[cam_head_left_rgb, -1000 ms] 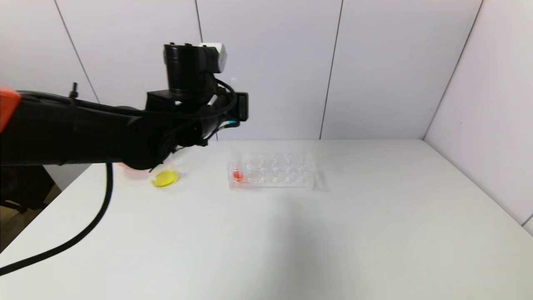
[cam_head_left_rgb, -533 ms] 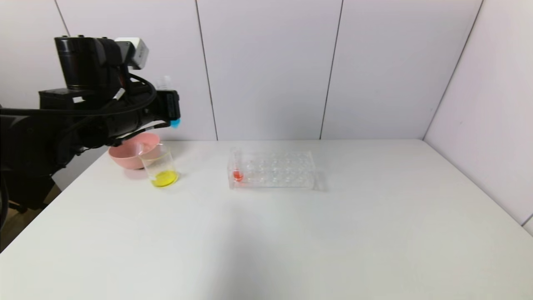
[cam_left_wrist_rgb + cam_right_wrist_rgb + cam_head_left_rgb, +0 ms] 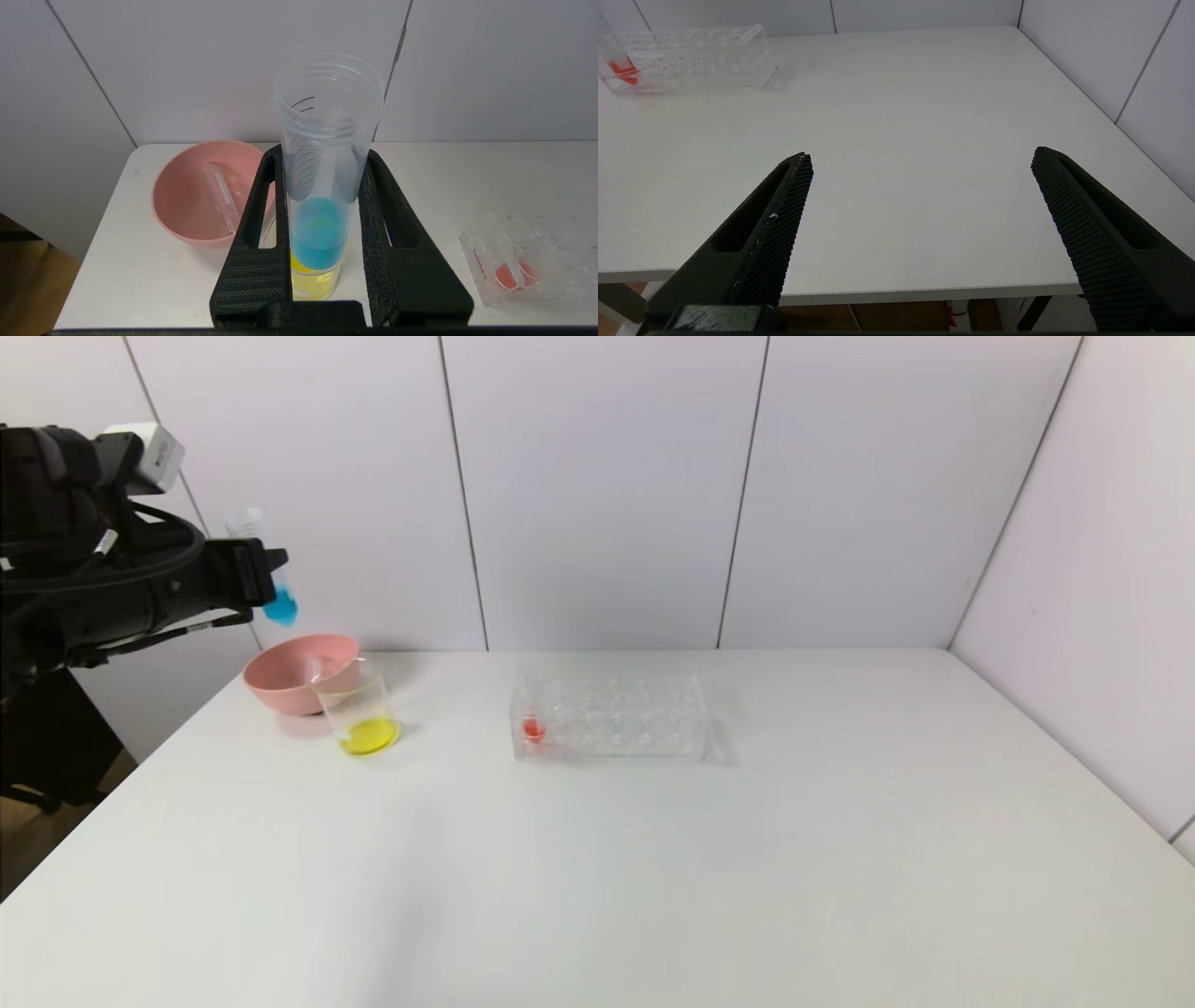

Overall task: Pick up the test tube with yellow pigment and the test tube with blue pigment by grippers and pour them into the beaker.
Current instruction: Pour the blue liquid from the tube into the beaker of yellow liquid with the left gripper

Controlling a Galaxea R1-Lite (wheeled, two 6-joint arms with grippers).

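Note:
My left gripper [image 3: 254, 575] is shut on the test tube with blue pigment [image 3: 277, 604] and holds it high above the table's far left, up and left of the beaker [image 3: 360, 707]. In the left wrist view the fingers [image 3: 261, 224] clamp the tube [image 3: 321, 219], mouth up, blue liquid at its bottom, over the beaker [image 3: 314, 284]. The beaker holds yellow liquid. No tube with a yellow plug shows. An empty clear tube [image 3: 218, 198] lies in the pink bowl [image 3: 182, 210]. My right gripper [image 3: 920, 163] is open and empty over the table's near edge.
The pink bowl [image 3: 285, 683] stands just behind the beaker at the table's far left. A clear many-holed rack [image 3: 611, 717] with one red-tinted tube [image 3: 532, 726] sits at the middle back; it also shows in the right wrist view [image 3: 696, 56].
My left arm has swung left and back with the blue tube, from in front of the rack to in front of the bowl and beaker. That uncovered the beaker and the bowl.

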